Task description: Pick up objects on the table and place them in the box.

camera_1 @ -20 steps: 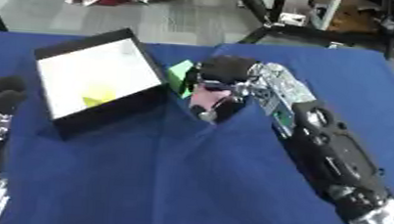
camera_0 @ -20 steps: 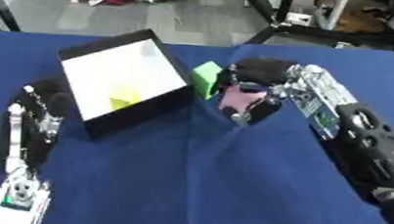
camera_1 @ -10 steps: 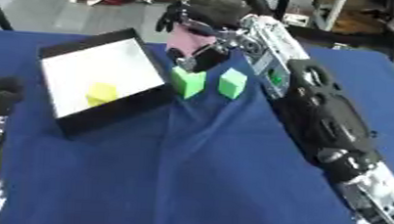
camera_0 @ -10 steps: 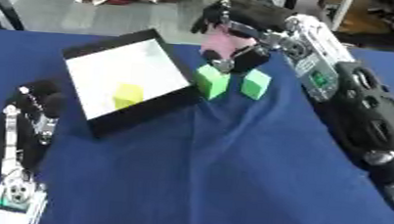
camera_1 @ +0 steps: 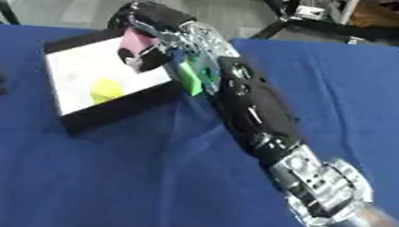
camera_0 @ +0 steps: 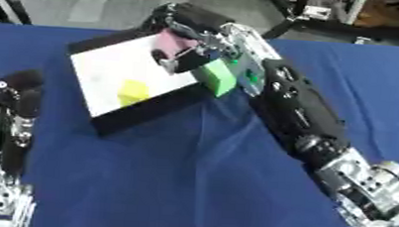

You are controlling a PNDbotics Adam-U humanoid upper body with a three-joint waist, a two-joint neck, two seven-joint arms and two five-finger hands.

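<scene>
- Your right hand [camera_0: 188,44] is curled round a pink object [camera_1: 139,42], held above the far right part of the box [camera_0: 107,124] (over the white floor, as far as both views show). If you let go while the hand sits this near the right wall, the piece could clip the rim and tumble out onto the blue worktop [camera_0: 198,185].
- A yellow block [camera_0: 133,90] already lies inside, toward the middle. Dropping from height could make the pink object bounce off it or off the floor; I'd judge lowering first is safer.
- A green block [camera_0: 215,77] sits just outside the box's right wall, right under your forearm. Pulling the arm back low could knock it away or shove it against the box, making it harder to pick up afterwards.
- The box stands askew on the cloth, so a nudge from the wrist could slide it.
- Your left hand [camera_0: 15,99] is held up at the near left, well apart from the box; whether its fingers are spread I can't tell.
</scene>
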